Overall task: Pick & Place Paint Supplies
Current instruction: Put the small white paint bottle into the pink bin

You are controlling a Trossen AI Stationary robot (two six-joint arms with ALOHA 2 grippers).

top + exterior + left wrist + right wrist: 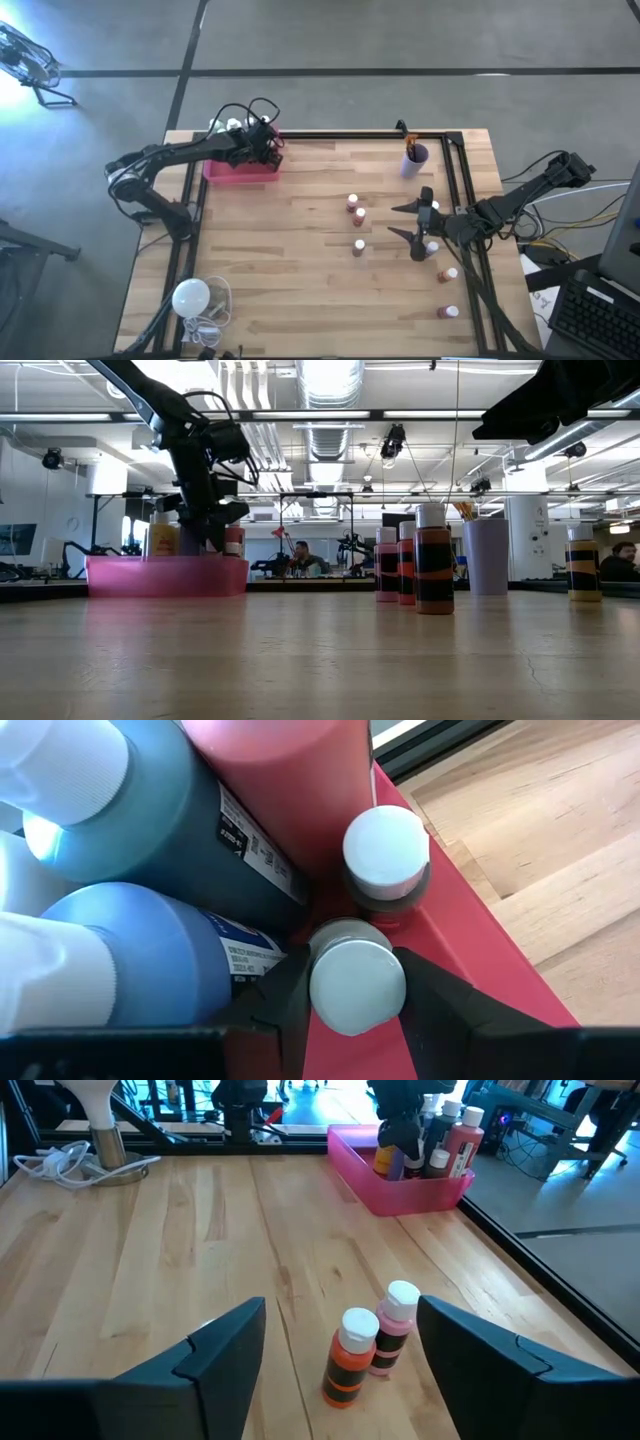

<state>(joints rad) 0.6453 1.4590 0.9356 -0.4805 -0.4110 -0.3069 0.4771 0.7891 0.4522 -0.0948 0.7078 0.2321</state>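
Reaching into the pink bin (240,172) at the table's far edge, the left gripper (355,1010) pinches a small white-capped bottle (357,983), lowered upright into a gap beside the bigger bottles. Well apart, the right gripper (340,1350) hangs spread wide, empty, over two loose bottles (368,1352); open wood surrounds them.

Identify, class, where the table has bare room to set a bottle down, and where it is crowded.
Free: the wide wood between the pink bin and the white bulb, and the near middle. Crowded: the right side, where small bottles stand near the right gripper, and the bin itself, where the left gripper holds a bottle.
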